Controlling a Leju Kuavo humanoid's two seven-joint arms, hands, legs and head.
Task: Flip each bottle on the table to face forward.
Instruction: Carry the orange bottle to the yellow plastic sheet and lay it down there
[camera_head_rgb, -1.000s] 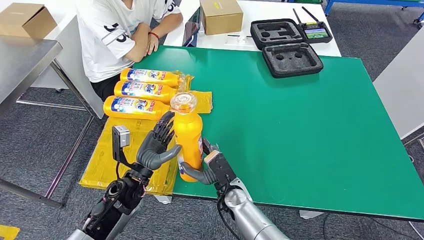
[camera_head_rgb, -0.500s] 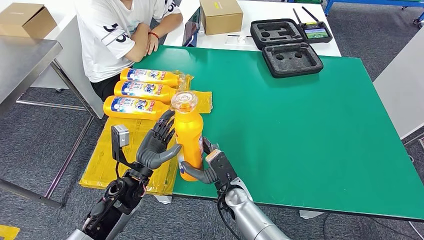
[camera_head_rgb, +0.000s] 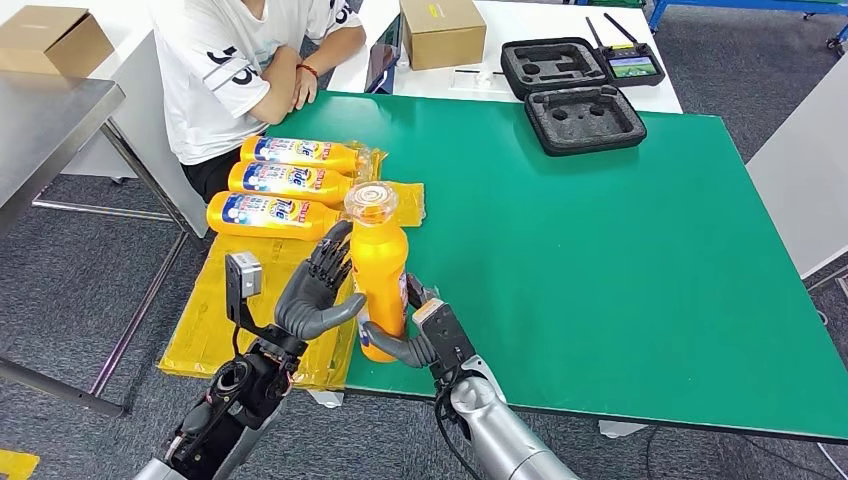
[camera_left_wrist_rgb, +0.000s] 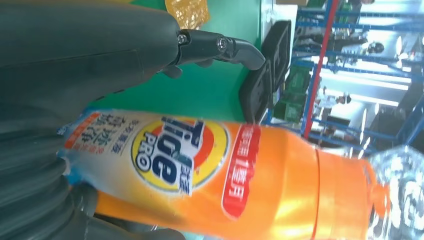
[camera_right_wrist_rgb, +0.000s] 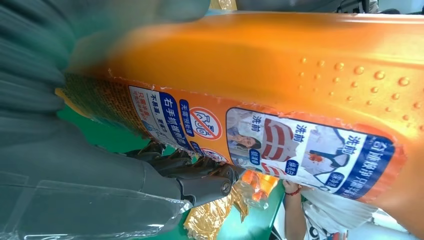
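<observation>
We have the orange bottle (camera_head_rgb: 380, 285) upright in the air above our edge of the green table (camera_head_rgb: 600, 250), held low down by our right hand (camera_head_rgb: 415, 335), whose fingers wrap its base. Our left hand (camera_head_rgb: 312, 290) sits just beside the bottle's other flank with fingers spread and pointing up; we can't tell if the palm actually touches, and it grips nothing. The left wrist view shows the front brand label (camera_left_wrist_rgb: 172, 157) turned toward that hand; the right wrist view shows the back instruction label (camera_right_wrist_rgb: 260, 135) toward the right hand.

Handling guess: full detergent bottle, so fairly heavy; stiff plastic with a glossy, slick wall and a thin shrink label that could slide or wrinkle. Its tall shape makes it tippy when held low. The best hold looks like mid-body, across the flat faces, not the neck.

Three more bottles (camera_head_rgb: 290, 182) lie flat on yellow bags (camera_head_rgb: 205, 330) beyond the left hand, labels up, near a seated person (camera_head_rgb: 240, 70).
</observation>
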